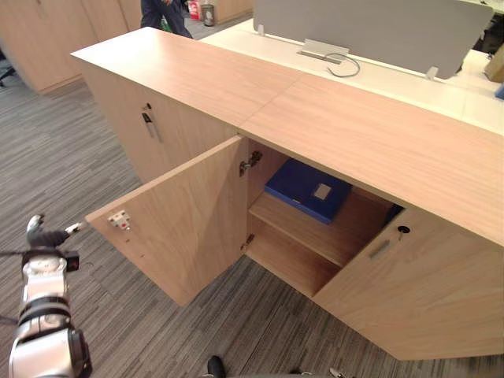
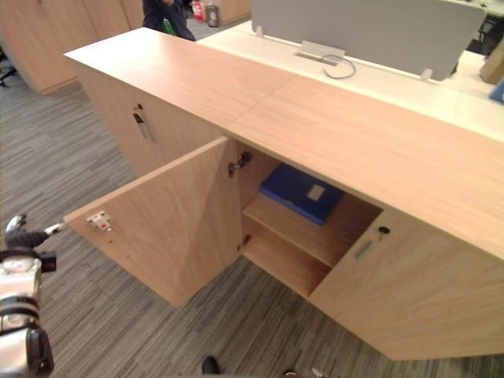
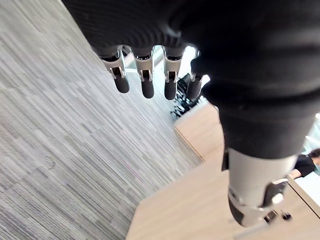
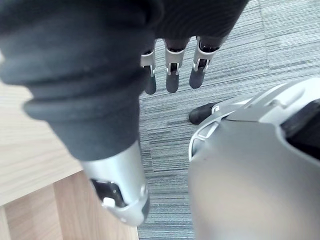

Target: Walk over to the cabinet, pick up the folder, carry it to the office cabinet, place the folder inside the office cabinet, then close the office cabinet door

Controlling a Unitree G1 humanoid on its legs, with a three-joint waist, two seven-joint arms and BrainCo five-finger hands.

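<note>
1. nearest to the robot, the right hand hangs low over the carpet; fingers straight and loose, nothing in them; I'd guess it's just parked out of the way
2. the left hand is out at the lower left, just beside the free edge of the left door; can't tell if it's actually touching; its wrist view shows the fingers straight and empty too; my read is it's there to shove that door shut
3. the left door stands wide open, with a little white catch with red dots on its inside corner near the hand; the right door is closed
4. the folder, a blue one, lies flat on the upper shelf inside the office cabinet, pushed toward the back so the doors should clear it; so the placing part looks done and only the closing is left
5. writing: there's a pale label on the folder's cover, too small to read; nothing else legible anywhere
6. further back, the cabinet's long wooden worktop runs across; the neighbouring door is closed, with a handle; beyond that is a grey divider screen on a white desk, and a person's legs at the far end
</note>
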